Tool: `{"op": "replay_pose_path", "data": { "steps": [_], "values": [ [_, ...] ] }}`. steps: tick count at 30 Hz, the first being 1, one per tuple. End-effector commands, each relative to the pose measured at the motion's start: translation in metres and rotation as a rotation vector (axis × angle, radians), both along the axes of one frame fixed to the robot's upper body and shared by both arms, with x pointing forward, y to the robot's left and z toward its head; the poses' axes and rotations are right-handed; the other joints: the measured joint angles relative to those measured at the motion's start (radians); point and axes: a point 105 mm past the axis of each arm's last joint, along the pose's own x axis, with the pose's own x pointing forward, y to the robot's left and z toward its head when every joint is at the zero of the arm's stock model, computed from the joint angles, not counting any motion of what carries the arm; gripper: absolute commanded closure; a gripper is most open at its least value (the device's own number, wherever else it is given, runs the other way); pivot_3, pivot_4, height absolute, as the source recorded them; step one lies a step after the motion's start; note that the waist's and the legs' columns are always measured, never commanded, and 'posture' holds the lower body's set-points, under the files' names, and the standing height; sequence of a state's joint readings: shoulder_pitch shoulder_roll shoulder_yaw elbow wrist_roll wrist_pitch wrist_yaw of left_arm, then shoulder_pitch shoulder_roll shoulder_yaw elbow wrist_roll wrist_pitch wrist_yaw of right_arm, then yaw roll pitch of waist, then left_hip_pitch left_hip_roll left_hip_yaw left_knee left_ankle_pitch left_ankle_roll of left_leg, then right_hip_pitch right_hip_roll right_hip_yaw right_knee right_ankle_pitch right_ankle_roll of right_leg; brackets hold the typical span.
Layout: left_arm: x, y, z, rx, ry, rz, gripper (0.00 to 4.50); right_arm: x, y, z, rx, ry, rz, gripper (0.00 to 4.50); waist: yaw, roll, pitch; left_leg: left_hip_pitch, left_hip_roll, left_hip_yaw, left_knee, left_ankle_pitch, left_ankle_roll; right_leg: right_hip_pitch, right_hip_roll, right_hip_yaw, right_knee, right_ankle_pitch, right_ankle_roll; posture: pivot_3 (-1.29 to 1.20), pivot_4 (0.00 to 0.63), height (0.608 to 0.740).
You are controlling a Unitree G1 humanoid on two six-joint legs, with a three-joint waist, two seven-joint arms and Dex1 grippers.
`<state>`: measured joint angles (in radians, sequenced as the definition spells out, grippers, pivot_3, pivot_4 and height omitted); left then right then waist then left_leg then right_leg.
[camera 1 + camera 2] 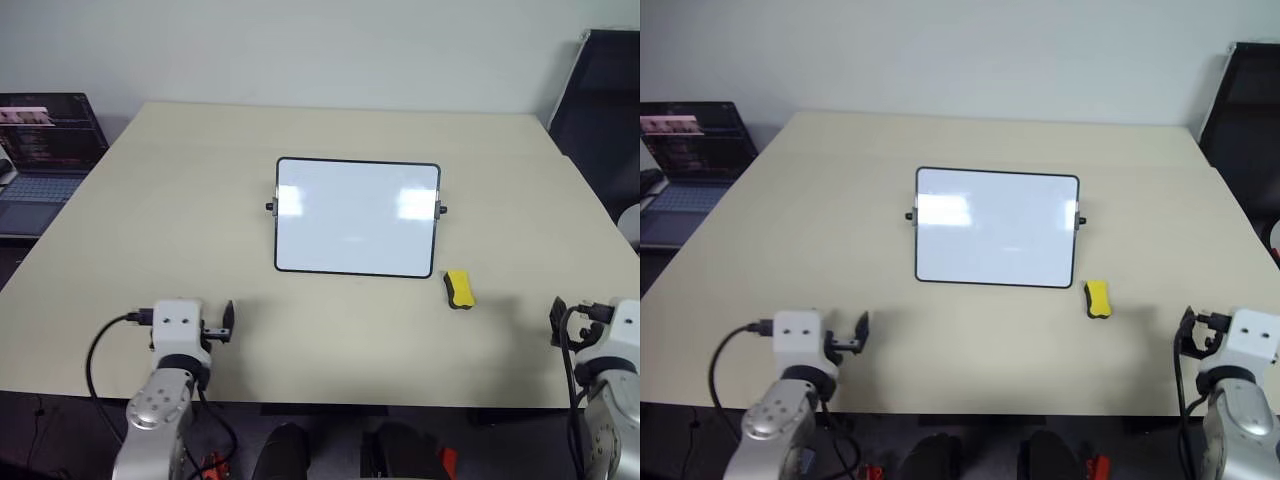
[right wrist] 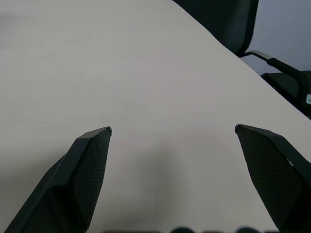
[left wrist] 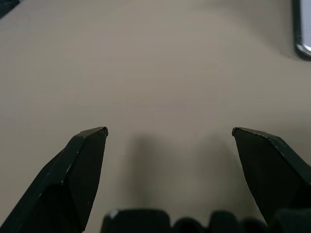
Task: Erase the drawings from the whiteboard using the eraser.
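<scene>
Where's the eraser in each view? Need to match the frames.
Left eye: eraser on the table, just off the whiteboard's near right corner.
Right eye: eraser at the same corner.
Left wrist: no eraser; a whiteboard corner at the frame edge.
Right wrist: no eraser.
Shared landmark: the whiteboard.

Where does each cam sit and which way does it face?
Left/right eye views: head stereo pair, looking forward and down at the table, whiteboard, eraser; both forearms show.
Left wrist view: along the open left claw over bare tabletop; shares a whiteboard corner with the head views.
Right wrist view: along the open right claw, table edge, dark chair.
</scene>
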<state>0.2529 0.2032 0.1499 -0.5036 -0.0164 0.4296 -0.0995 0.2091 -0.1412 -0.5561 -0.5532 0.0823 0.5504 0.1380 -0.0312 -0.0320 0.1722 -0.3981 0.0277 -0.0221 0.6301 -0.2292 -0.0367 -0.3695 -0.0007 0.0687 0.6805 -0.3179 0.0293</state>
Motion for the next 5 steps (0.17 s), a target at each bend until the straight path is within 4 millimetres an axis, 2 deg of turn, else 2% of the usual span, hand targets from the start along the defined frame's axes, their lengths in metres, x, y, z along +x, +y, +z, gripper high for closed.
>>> {"op": "replay_pose_path", "data": {
  "steps": [1, 5],
  "values": [
    [0.0029, -0.0191, 0.0261, 0.019, -0.099, -0.067, 0.0, -0.0116, -0.006, 0.0132, -0.04, -0.048, -0.024, 0.03, 0.0, 0.001, -0.001, 0.0, 0.0, 0.0, 0.0, 0.001, 0.001, 0.0, 0.0, 0.0, 0.0, -0.001, -0.003, 0.0, 0.15, 0.74],
    [0.003, -0.0203, 0.0287, 0.013, -0.103, -0.068, 0.0, -0.019, -0.0087, 0.0126, -0.042, -0.037, -0.032, 0.03, -0.001, 0.004, -0.003, 0.0, 0.0, 0.001, 0.0, 0.002, 0.002, 0.0, 0.001, 0.001, 0.0, 0.001, -0.001, 0.0, 0.15, 0.74]
  ]
}}
